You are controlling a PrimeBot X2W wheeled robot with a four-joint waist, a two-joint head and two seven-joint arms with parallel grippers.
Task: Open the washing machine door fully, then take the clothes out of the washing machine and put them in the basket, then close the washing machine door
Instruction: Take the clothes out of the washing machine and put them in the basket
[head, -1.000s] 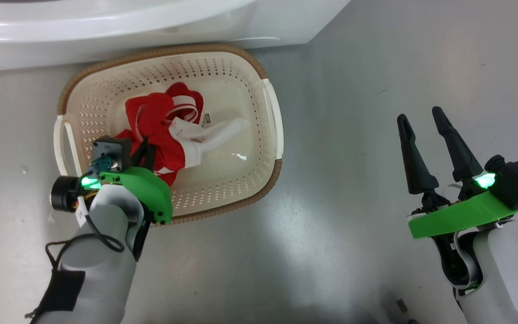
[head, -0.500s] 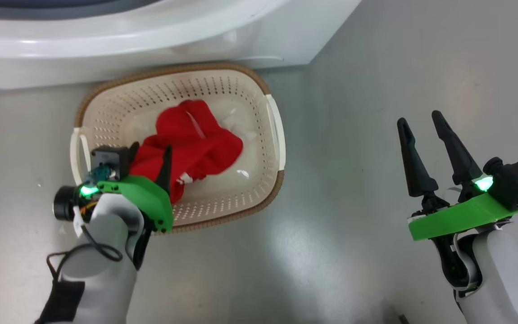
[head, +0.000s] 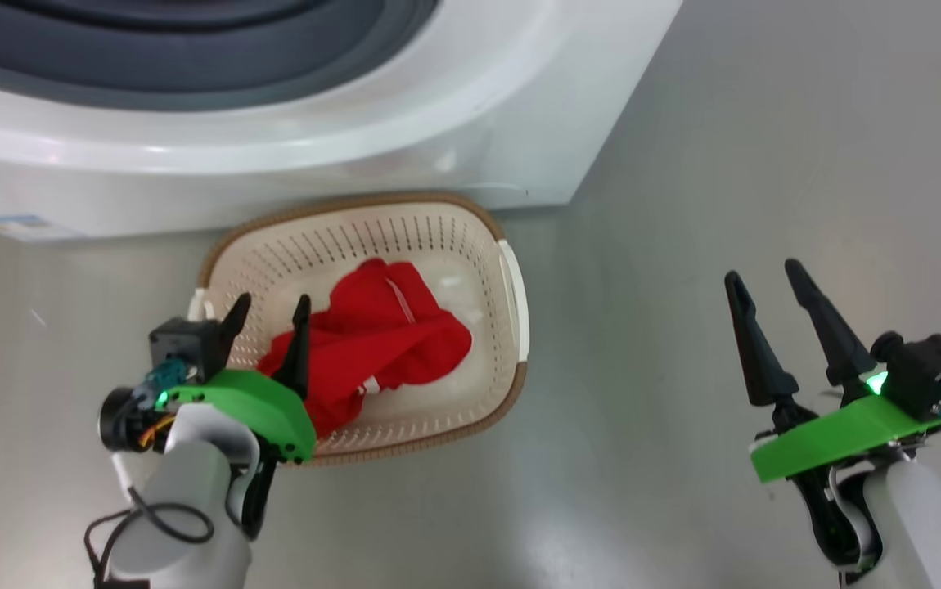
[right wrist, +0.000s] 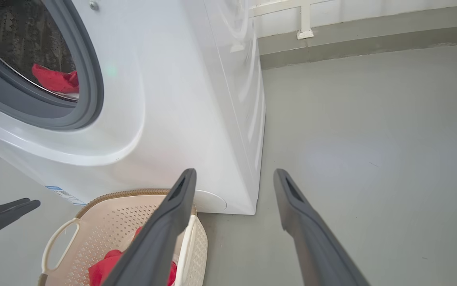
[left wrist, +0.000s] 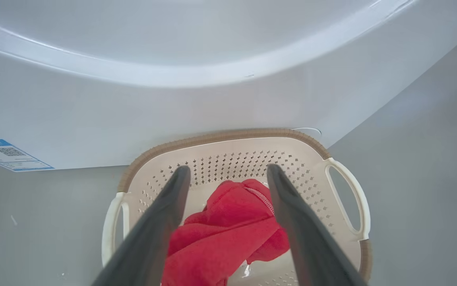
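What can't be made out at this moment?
Right wrist view: washing machine drum cut off by the edge; how much red fabric lies inside is unclear.
Left wrist view: blue label print too small.
Head view: basket floor hidden under the clothes.

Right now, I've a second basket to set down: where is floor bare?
Bare floor lies right of the basket, between it and the right hand, and beyond the right side of the washing machine. Crowded: the basket sits close under its front, the left hand over the near-left rim.
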